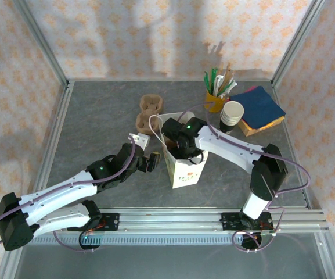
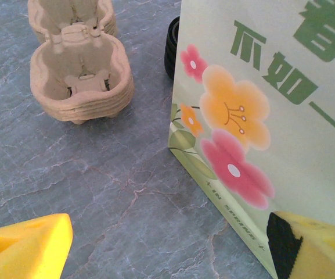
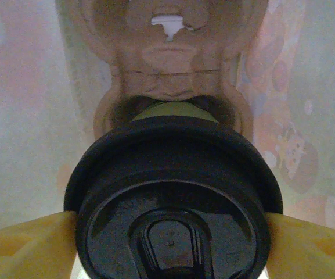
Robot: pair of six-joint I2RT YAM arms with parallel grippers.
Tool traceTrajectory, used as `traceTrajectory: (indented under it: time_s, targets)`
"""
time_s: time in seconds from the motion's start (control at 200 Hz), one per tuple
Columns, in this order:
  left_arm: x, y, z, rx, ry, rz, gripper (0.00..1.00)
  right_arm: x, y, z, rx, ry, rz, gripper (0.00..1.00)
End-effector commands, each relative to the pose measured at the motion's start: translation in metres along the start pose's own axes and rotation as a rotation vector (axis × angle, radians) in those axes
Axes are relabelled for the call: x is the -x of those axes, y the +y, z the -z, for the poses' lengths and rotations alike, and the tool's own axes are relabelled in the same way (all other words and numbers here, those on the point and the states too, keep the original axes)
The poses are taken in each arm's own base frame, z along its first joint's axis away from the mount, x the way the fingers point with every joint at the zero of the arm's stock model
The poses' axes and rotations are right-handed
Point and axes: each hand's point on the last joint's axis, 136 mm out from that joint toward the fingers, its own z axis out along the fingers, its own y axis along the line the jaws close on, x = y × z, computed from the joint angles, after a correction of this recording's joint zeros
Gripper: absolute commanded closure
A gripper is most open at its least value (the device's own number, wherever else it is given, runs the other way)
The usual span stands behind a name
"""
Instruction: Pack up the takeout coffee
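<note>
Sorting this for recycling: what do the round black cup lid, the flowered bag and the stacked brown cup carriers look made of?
The round black cup lid: moulded plastic, slight sheen, crisp raised rims. The flowered bag: probably paper, smooth printed face, sharp fold. The stacked brown cup carriers: moulded pulp, matte, rough, soft-edged.

Flowered paper bag (image 2: 260, 133) stands near stacked pulp carriers (image 2: 80, 75) — jaws spread apart.
</note>
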Motion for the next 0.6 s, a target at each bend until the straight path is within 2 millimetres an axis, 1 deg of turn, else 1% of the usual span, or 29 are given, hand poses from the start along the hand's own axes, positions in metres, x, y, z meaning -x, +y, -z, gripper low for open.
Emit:
traceTrajectory:
  time_s: [0.0,0.115,0.596]
  targets:
    - [0.002,0.002,0.005,0.008,-0.014,-0.003,0.11,0.005,-0.002,0.008,-0.020,-0.023,0.000,0.17]
    - [0.003,0.003,0.005,0.011,-0.017,-0.001,0.10,0.007,-0.004,0.014,-0.024,-0.041,-0.001,0.14]
    - [0.005,0.003,0.007,0.009,-0.024,0.001,0.11,0.010,-0.007,0.025,-0.039,-0.070,-0.014,0.11]
